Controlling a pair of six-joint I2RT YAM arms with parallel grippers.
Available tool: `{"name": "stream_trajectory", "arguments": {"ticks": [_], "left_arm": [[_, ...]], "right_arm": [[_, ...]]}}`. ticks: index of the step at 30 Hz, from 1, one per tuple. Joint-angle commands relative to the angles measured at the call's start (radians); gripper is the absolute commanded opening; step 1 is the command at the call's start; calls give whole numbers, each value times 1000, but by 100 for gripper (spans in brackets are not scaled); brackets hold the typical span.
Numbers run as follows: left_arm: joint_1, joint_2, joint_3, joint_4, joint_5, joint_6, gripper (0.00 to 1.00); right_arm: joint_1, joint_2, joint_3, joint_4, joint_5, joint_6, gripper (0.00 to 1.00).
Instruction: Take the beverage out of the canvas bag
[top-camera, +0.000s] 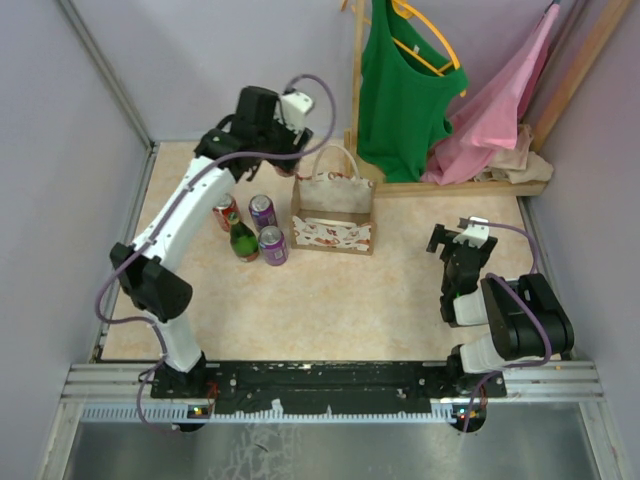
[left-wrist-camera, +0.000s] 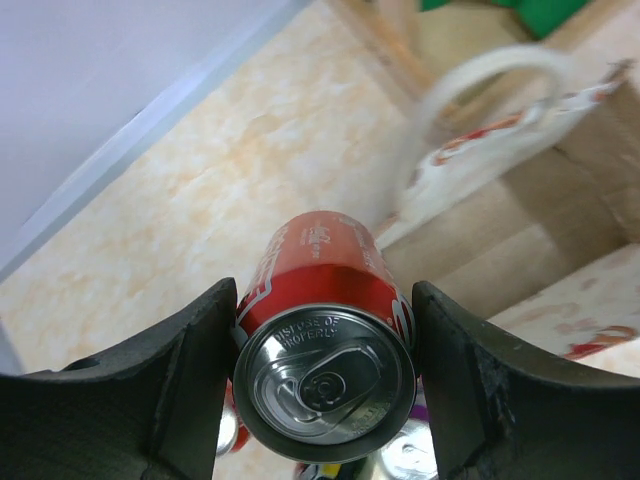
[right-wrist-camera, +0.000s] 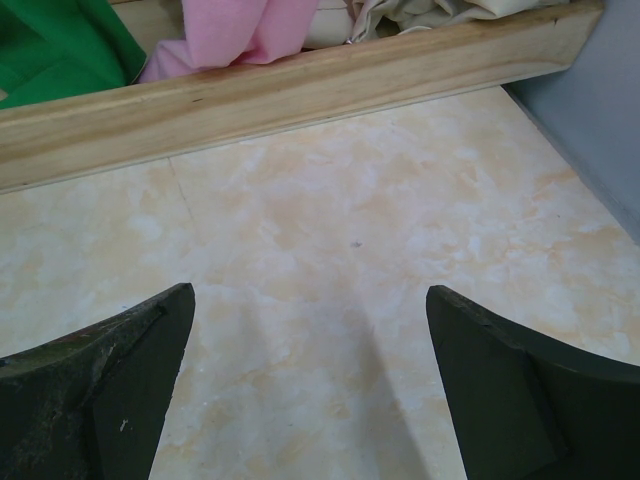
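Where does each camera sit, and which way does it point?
Top external: above and behind, looking down on the table; left arm and right arm show.
Left wrist: on the left arm, facing the red can held by the left gripper, canvas bag beyond.
Right wrist: on the right arm, facing table and wooden rail; open right gripper shows.
Shared: top and left wrist both show the canvas bag.

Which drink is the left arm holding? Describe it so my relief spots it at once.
Start at the canvas bag mid-table; the left gripper hangs by its far left corner. It clamps a red can, silver lid facing the wrist camera; the other drinks stand loose on the table.
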Motion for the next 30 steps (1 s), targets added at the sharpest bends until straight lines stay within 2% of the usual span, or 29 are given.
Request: {"name": "stream_trajectory", "arguments": {"ticks": [1,5,12,17,23,30], "left_arm": [[135,-168,-112,170,-11,-45,0],[240,-292,-272,263,-50,-81,0],[343,-467,-549,386,-114,-170,0],[366,-559,-757,437,-206,-244,0],[369,-656,-977,477,-227,-332,0],[369,-744,-1185,598,-270,-424,0]], "right_arm": [[-5,-8,21,43,5,0,99],[-5,-8,20,43,5,0,99],[-5,-7,21,43,4,0,99],[-5,-7,21,44,5,0,99],[-5,-8,22,43,4,0,99],[-5,-8,22,43,5,0,99]]}}
